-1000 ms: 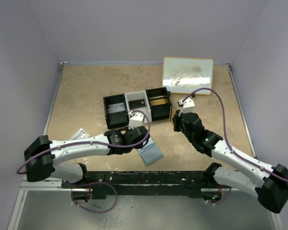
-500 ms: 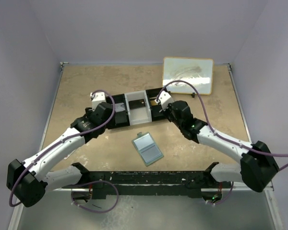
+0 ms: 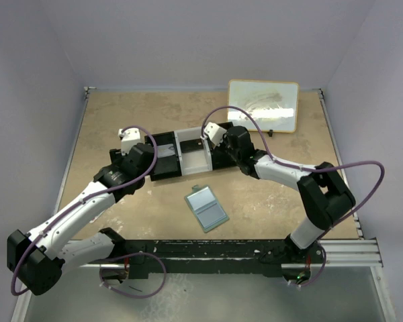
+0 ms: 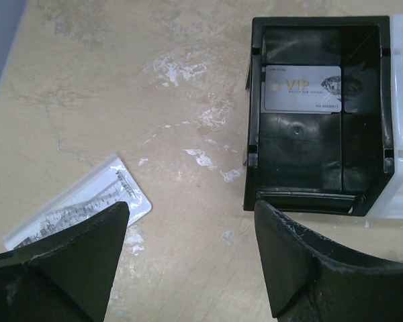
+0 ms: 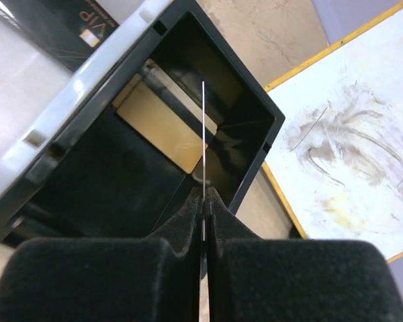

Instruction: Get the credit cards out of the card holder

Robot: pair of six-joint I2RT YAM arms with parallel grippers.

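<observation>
Pinched a thin card (image 5: 203, 134) edge-on in the right jaws above the 3 o'clock bay of the tray (image 3: 195, 161). Held left jaws apart near the silver card (image 4: 302, 89) at 9 o'clock. Found card holder (image 3: 207, 208) open at 6 o'clock. Judged light, stiff, slick: grip an edge.

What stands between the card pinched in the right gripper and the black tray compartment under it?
Nothing visible: the right gripper holds the card edge-on over the open compartment, where a gold card lies flat.
</observation>
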